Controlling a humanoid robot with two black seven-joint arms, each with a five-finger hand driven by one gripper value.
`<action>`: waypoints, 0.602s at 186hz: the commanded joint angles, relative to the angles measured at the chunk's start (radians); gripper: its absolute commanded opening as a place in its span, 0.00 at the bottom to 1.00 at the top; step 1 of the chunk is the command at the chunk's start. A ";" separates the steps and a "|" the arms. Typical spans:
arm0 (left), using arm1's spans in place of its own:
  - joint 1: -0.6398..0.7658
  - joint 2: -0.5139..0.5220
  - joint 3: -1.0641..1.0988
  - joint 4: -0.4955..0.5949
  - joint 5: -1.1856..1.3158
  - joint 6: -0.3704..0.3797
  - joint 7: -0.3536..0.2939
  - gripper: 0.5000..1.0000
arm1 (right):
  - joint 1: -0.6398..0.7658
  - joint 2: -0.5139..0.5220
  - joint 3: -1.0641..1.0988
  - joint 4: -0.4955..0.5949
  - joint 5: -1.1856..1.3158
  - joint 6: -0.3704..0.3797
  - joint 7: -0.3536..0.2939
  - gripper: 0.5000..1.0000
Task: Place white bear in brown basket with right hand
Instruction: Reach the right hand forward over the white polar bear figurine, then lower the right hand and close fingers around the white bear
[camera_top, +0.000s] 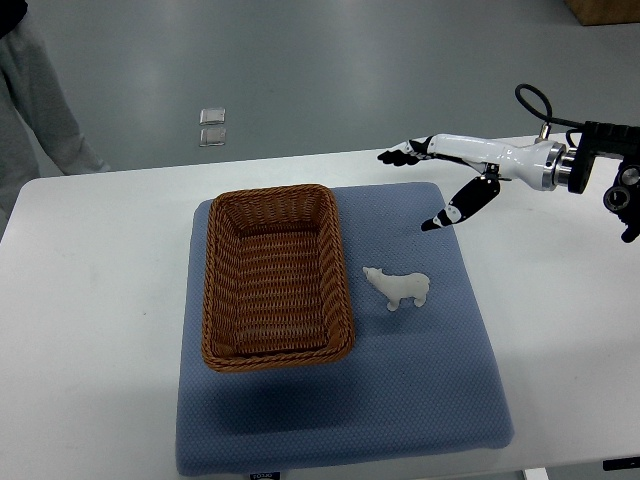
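A small white bear (399, 288) lies on its side on the blue mat (400, 400), just right of the brown wicker basket (213, 290). The basket holds nothing. My right hand (425, 185) comes in from the right edge and hovers above the mat's far right corner, up and to the right of the bear, apart from it. Its fingers (400, 155) are stretched out and the thumb (462, 205) points down toward the mat; it holds nothing. The left arm does not show.
The mat lies on a white table (90, 330). A person's grey trouser leg (40, 100) stands at the far left beyond the table. Two small square plates (212, 127) sit on the floor behind.
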 joint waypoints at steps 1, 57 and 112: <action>0.000 0.000 0.000 0.000 0.000 0.000 0.000 1.00 | 0.001 0.000 -0.007 0.054 -0.100 0.064 0.000 0.83; 0.000 0.000 0.000 0.000 0.000 0.000 0.000 1.00 | 0.031 0.020 -0.085 0.115 -0.346 0.110 -0.026 0.83; 0.000 0.000 0.000 0.000 0.000 0.000 0.000 1.00 | -0.025 0.048 -0.082 0.109 -0.345 0.073 -0.141 0.83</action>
